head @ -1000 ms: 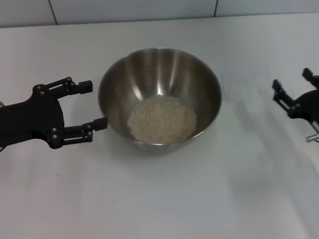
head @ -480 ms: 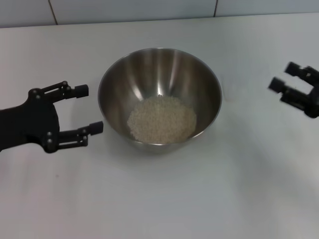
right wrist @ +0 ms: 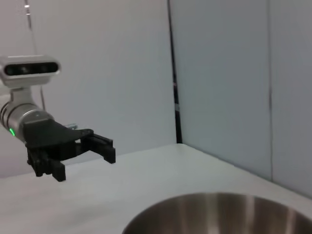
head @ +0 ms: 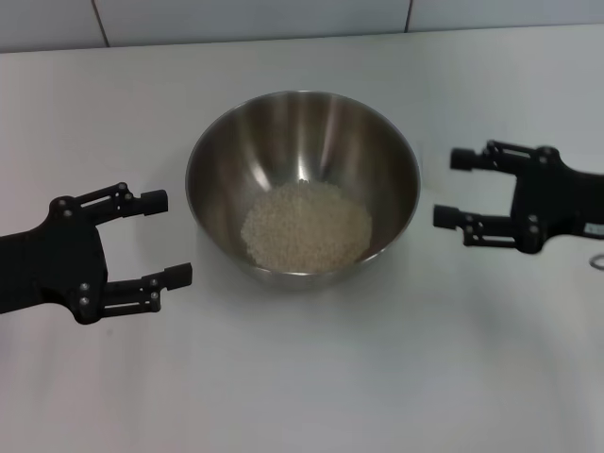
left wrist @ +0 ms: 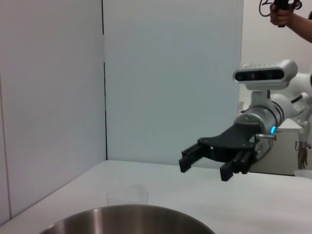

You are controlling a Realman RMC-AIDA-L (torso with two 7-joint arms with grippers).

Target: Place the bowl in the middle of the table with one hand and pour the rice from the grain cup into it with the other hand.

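Observation:
The steel bowl stands in the middle of the white table, with the rice lying in its bottom. My left gripper is open and empty, just left of the bowl and apart from it. My right gripper is open and empty, just right of the bowl, its fingers pointing at it. The left wrist view shows the bowl's rim, the right gripper beyond it, and a faint outline of the transparent grain cup standing upright on the table. I cannot make the cup out in the head view.
A tiled wall runs along the table's far edge. The right wrist view shows the bowl's rim and the left gripper across from it. White panels stand around the table.
My right gripper has come in from the right edge to beside the bowl, with its fingers turned toward it. My left gripper has drawn back a little from the bowl.

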